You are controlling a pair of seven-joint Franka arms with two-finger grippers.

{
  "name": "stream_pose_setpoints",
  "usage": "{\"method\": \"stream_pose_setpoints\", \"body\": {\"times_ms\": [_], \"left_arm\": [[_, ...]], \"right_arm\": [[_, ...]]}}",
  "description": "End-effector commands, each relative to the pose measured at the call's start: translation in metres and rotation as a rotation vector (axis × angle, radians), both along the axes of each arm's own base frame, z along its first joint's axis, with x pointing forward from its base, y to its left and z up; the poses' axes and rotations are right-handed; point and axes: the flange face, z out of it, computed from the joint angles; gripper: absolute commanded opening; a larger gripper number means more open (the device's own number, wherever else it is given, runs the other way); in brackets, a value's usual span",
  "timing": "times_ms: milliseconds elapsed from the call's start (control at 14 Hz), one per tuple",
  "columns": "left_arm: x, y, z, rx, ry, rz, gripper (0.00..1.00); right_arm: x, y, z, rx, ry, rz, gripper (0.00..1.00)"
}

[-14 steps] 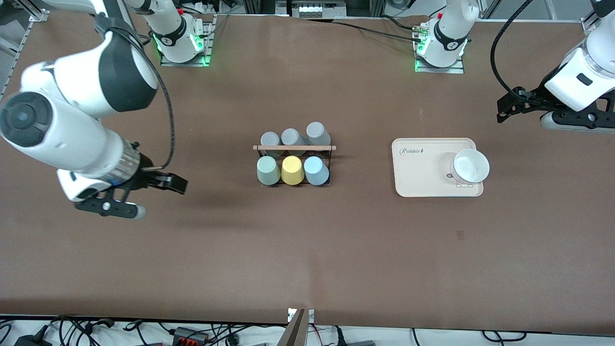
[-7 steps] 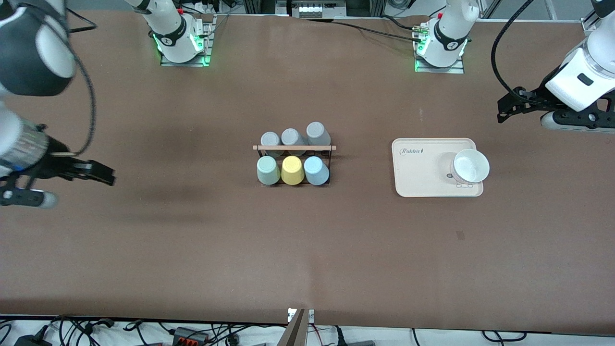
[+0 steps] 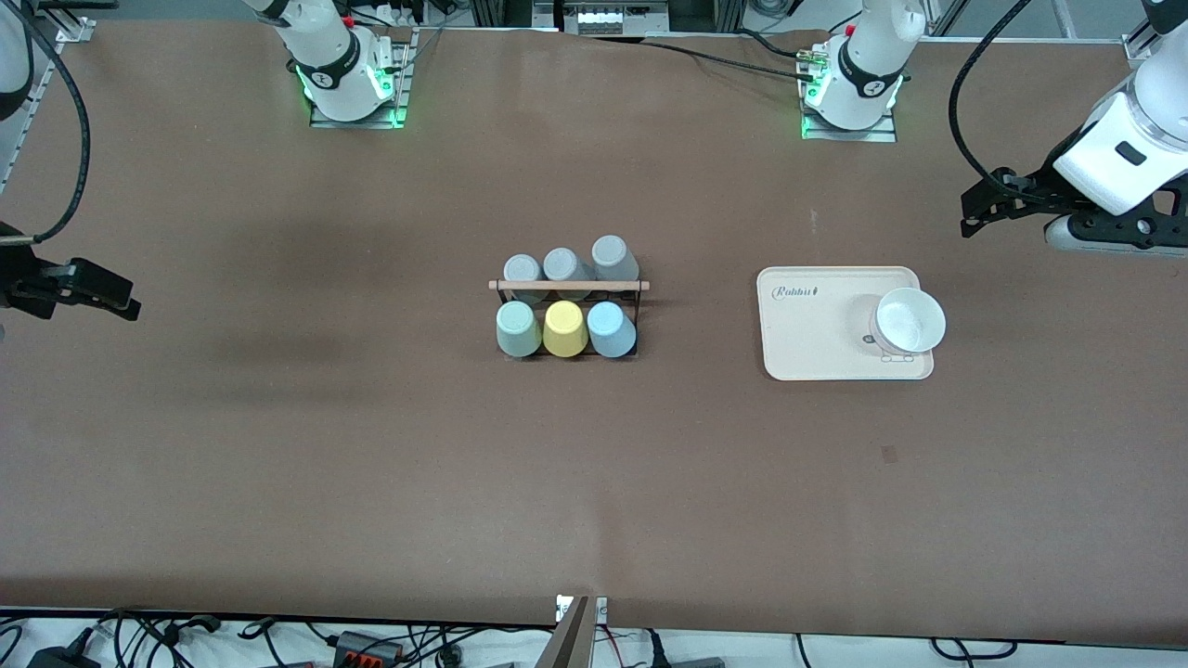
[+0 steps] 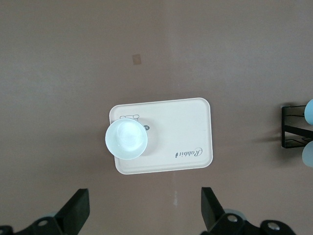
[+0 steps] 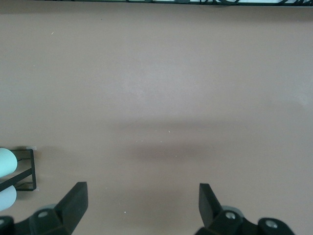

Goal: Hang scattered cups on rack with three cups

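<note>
The black wire rack with a wooden rod stands mid-table. On its row nearer the front camera sit the pale mint green cup, a yellow cup and the light blue cup. Three grey cups fill the farther row. My right gripper is open and empty over bare table at the right arm's end; one of its fingers shows in the front view. My left gripper is open and empty, waiting over the left arm's end, also seen in its wrist view.
A cream tray with a white bowl on it lies between the rack and the left arm's end. It also shows in the left wrist view. The rack's edge shows in both wrist views.
My right arm has swung away from the rack toward the right arm's end of the table, with its gripper open and empty. The left arm and the cups have not moved.
</note>
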Motion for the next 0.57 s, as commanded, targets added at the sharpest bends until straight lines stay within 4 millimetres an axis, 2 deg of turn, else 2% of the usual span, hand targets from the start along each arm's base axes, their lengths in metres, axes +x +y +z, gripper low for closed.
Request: {"method": "stream_pose_setpoints", "body": {"times_ms": [0, 357, 500], "left_arm": [[-0.003, 0.002, 0.007, -0.009, -0.006, -0.006, 1.00], [-0.003, 0.005, 0.007, -0.009, -0.006, 0.000, 1.00], [-0.003, 0.004, 0.007, -0.009, -0.006, -0.002, 1.00]], "right_arm": [[-0.020, -0.001, -0.006, -0.001, 0.019, 0.018, 1.00], [-0.076, -0.007, -0.032, 0.002, -0.001, 0.011, 1.00], [-0.085, -0.007, -0.034, 0.002, 0.002, 0.011, 1.00]]}}
